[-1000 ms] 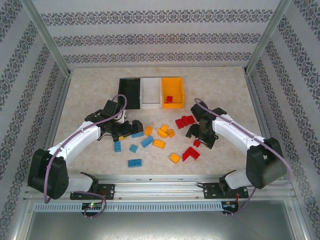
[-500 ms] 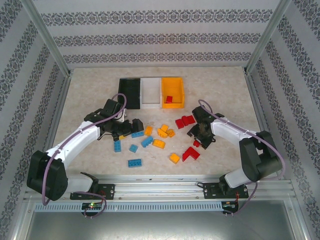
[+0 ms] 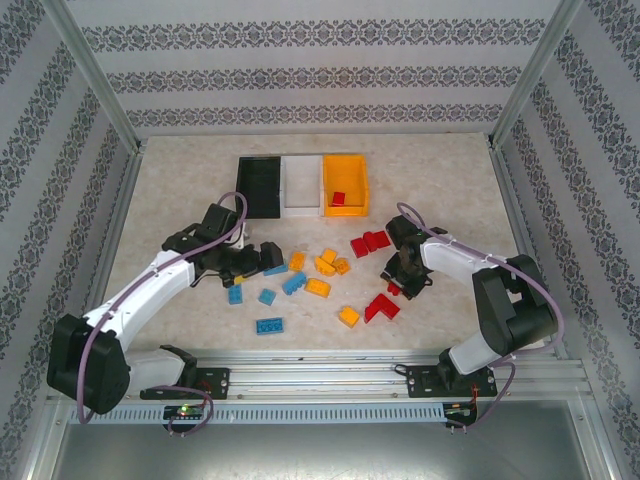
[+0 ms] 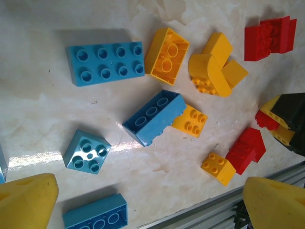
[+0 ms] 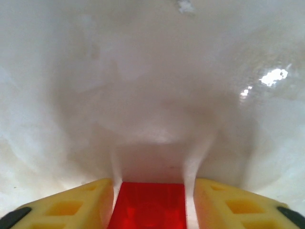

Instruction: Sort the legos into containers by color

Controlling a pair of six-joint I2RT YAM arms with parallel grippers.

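Currently listed: right gripper [image 3: 400, 283], at 3 o'clock of the scattered legos [image 3: 318, 287], low over the table [image 3: 180, 170], jaws set narrow with their pads just clear of the sides of a small red brick [image 5: 148, 205]. Left gripper [image 3: 262, 257], at 9 o'clock of the scatter, jaws spread fully wide with nothing between them, above blue bricks [image 4: 105, 63]. Black bin [image 3: 260, 185], white bin [image 3: 302, 185] and yellow bin [image 3: 358, 178] stand in a row at 12 o'clock, the yellow one containing one red piece [image 3: 339, 198].

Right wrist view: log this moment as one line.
left gripper open, empty | right gripper low over table | red brick between fingers | grip unconfirmed
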